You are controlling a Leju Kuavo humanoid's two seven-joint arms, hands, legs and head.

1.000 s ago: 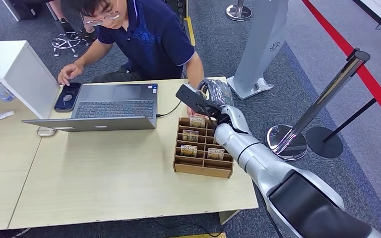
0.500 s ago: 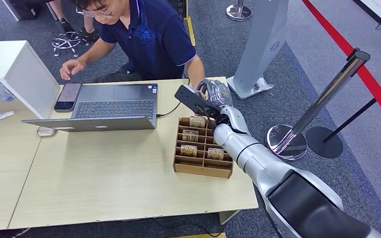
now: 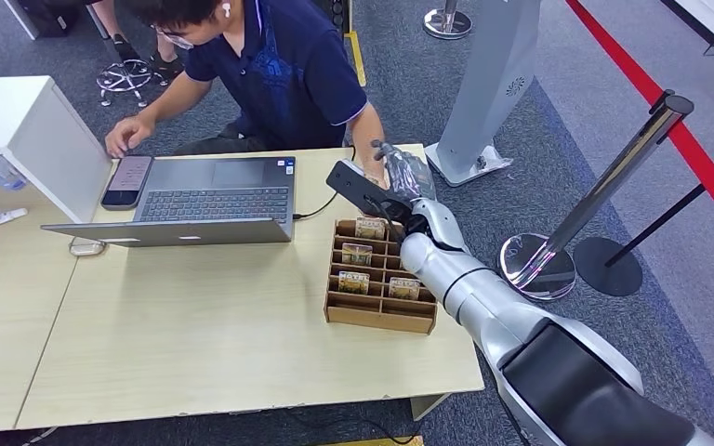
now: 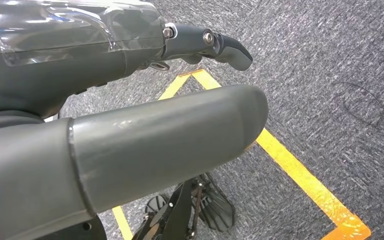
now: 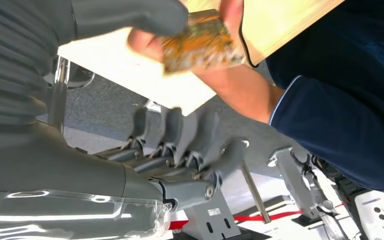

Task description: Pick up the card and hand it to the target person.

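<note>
The card (image 5: 200, 40), patterned in orange and brown, is pinched in the person's hand (image 5: 150, 42) over the table's far edge. My right hand (image 5: 180, 150) is spread around it: the thumb (image 5: 130, 15) lies beside the card and the fingers (image 5: 200, 145) stand apart from it, holding nothing. In the head view my right hand (image 3: 386, 186) reaches past the wooden card box (image 3: 378, 316) toward the person in the dark blue shirt (image 3: 279, 74). My left hand (image 4: 130, 140) hangs over grey carpet with nothing in it, its thumb and one finger out straight.
The box holds several more cards (image 3: 354, 282). A laptop (image 3: 214, 195) and a phone (image 3: 127, 180) lie on the table (image 3: 195, 334) in front of the person. A white cabinet (image 3: 28, 130) stands at the left; a chrome stanchion (image 3: 604, 195) and a grey kiosk (image 3: 493, 74) at the right.
My right hand has edged slightly farther toward the person. The person's other hand has come down to the phone's edge and moved left, and their head has bent lower.
</note>
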